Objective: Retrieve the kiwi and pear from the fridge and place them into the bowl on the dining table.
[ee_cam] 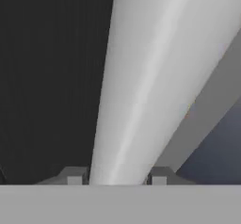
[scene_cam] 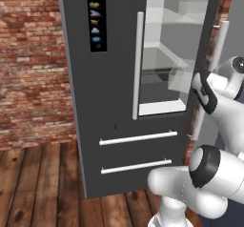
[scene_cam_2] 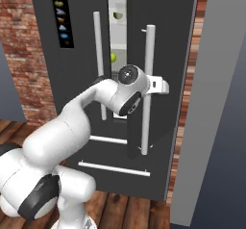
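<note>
Pincer [ee_cam: 116, 178] sat clamped around the upright white handle [ee_cam: 150, 77] of the fridge's [scene_cam_2: 163, 40] right door, the pear [scene_cam_2: 113, 57] lying farther in, through the gap.

The fridge [scene_cam: 114, 102] is dark grey with white bar handles [scene_cam: 138, 64] and a black strip of coloured icons [scene_cam: 96, 16]. Beside it stands red-brown brick wall [scene_cam: 33, 64]; inside, a yellow-green pear [scene_cam_2: 113, 57].

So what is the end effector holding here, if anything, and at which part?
The end effector is closed around the white bar handle of the fridge's partly open right door, a fingertip on each side of the bar, roughly at mid-height.
</note>
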Motion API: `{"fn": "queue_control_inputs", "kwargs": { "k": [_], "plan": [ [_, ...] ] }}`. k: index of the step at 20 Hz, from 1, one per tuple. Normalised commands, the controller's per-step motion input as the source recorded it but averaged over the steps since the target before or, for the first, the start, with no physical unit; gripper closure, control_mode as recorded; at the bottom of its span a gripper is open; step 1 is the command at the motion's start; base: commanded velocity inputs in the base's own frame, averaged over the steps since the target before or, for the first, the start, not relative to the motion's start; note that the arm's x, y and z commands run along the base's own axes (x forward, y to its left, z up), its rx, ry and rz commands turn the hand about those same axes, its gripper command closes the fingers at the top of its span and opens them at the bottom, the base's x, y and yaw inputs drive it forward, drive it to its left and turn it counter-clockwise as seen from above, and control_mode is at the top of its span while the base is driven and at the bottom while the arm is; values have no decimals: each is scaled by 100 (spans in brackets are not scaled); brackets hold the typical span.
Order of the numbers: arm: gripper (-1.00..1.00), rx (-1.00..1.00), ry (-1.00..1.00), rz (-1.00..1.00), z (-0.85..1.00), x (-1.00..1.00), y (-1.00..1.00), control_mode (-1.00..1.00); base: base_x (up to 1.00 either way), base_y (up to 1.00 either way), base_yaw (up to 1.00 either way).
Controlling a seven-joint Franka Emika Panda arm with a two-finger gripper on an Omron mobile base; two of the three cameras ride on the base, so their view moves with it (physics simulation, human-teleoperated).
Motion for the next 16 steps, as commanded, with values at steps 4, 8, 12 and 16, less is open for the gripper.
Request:
{"fn": "queue_control_inputs", "kwargs": {
  "k": [4,8,12,16],
  "plan": [
    [-100,-5,21,0,41,-70,-50,-100,0,0,0],
    [-100,0,-5,0,27,-99,-59,-100,0,0,0],
    [-100,-1,-30,0,35,-100,-18,-100,0,0,0],
    [-100,-19,-23,4,43,-79,55,-100,0,0,0]
  ]
}}
